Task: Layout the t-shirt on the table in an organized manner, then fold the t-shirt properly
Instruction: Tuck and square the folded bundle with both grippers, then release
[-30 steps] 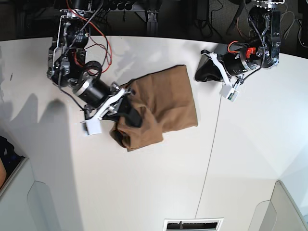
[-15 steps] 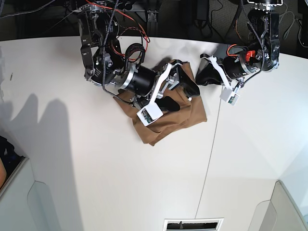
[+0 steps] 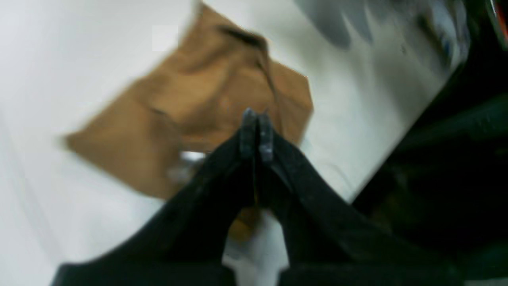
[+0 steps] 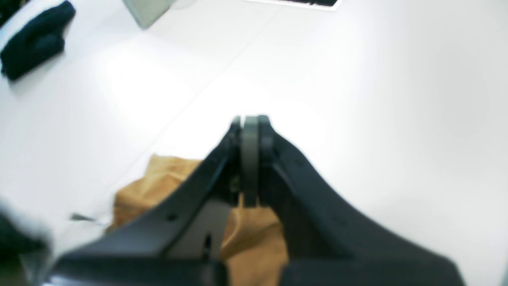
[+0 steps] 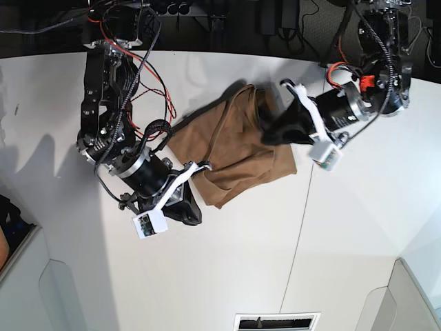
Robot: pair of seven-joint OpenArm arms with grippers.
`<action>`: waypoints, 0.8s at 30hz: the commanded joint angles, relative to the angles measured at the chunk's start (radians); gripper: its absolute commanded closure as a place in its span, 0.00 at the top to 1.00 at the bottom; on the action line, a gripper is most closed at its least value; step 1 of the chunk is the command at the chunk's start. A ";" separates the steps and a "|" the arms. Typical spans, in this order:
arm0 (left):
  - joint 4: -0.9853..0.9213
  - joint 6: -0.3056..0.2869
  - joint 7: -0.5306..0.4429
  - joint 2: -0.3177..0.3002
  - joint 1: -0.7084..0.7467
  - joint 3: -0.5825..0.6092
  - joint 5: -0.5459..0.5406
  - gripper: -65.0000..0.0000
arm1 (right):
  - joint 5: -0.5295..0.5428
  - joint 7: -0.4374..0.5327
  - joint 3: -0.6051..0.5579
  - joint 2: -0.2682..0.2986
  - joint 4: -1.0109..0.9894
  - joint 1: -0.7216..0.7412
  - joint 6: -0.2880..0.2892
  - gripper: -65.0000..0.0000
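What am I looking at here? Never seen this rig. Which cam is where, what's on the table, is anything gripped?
It is a two-armed robot working over a white table. The base view looks straight down on both arms; the other two pictures come from cameras mounted on each wrist, looking along the black fingers.

In the base view the right gripper is on the picture's left, and the left gripper is on the picture's right.

Lying there is a tan-brown t-shirt, partly folded and rumpled, between the two arms.

Both grippers are shut. Each wrist view shows the fingertips pressed together with no cloth between them, so nothing looks held. The left gripper sits over the shirt's upper right edge; contact cannot be told.
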 commanded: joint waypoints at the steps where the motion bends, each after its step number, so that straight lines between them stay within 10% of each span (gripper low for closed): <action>1: 0.013 -0.010 -0.042 0.009 -0.007 0.048 0.018 0.00 | -0.002 0.031 0.002 0.003 -0.027 0.039 0.002 0.00; 12: -0.179 -0.010 -0.120 0.047 -0.016 0.206 0.322 0.00 | -0.115 0.077 -0.082 0.017 -0.480 0.206 0.048 0.00; 24: -0.187 -0.010 -0.174 -0.115 -0.028 0.096 0.311 0.00 | 0.083 0.050 -0.240 0.163 -0.253 -0.085 0.048 0.00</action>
